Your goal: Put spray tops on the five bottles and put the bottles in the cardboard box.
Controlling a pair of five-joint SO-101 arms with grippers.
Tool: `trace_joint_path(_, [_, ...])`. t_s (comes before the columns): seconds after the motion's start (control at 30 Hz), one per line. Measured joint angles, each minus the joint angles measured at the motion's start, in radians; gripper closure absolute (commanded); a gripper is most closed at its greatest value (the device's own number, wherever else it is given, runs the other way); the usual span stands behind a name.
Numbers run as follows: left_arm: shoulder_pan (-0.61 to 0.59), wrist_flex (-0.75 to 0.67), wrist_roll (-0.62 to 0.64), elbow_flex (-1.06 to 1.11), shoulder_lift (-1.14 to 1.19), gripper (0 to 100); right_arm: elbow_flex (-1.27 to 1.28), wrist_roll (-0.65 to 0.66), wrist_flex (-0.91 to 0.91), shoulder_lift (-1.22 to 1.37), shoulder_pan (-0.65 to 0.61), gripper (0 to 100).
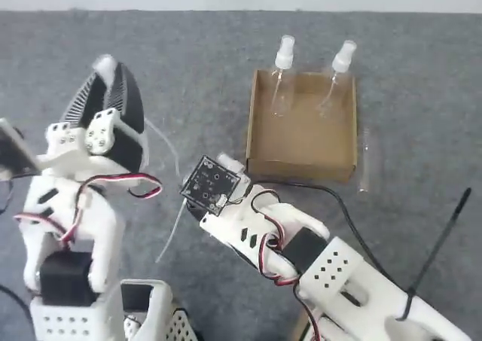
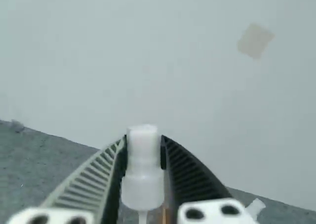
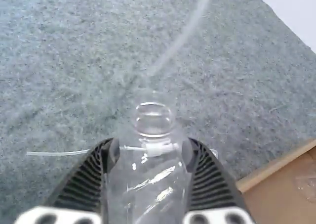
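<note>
Left gripper (image 2: 143, 140): ribbed black fingers drawn in to a narrow gap, pinching the spray top (image 2: 142, 172) on both sides; raised at 10 o'clock above the table.
Spray top: white plastic, a stepped cylinder with a wider collar below, standing upright between the fingers.
Right gripper (image 3: 150, 150): fingers nearly closed, pressed against the shoulders of the open bottle (image 3: 153, 119).
Open bottle: clear, glossy and round-necked with no cap, near the table's centre, at 7 o'clock from the cardboard box (image 1: 301, 164).
Cardboard box: brown, square and shallow, at 1 o'clock.
First capped bottle (image 1: 282, 77): clear with a white top, leaning on the box's 12 o'clock wall.
Second capped bottle (image 1: 337, 74): the same, beside the first.
Loose plastic strip: clear and slim, lying at 3 o'clock just outside the box.
Thin tube (image 3: 54, 154): translucent, lying on the grey felt mat (image 1: 188, 70).
</note>
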Motion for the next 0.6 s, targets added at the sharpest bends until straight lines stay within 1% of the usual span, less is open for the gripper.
trace_joint_path(0.1, [0.003,0.000,-0.002,0.000,0.005,99,0.000,0.000,0.000,0.000,0.000,99.3])
trace_joint_path(0.2, [0.005,0.000,-0.002,0.000,0.005,99,0.000,-0.051,0.000,0.000,0.000,99.3])
trace_joint_path(0.3, [0.049,0.000,-0.002,0.025,0.002,99,0.000,-0.094,0.000,0.000,0.000,99.3])
trace_joint_path(0.4, [0.089,0.000,-0.002,0.058,0.005,99,0.000,-0.103,0.000,0.000,0.000,99.3])
trace_joint_path(0.6, [0.097,0.000,-0.003,0.124,0.005,99,0.000,-0.109,0.000,0.000,0.002,99.3])
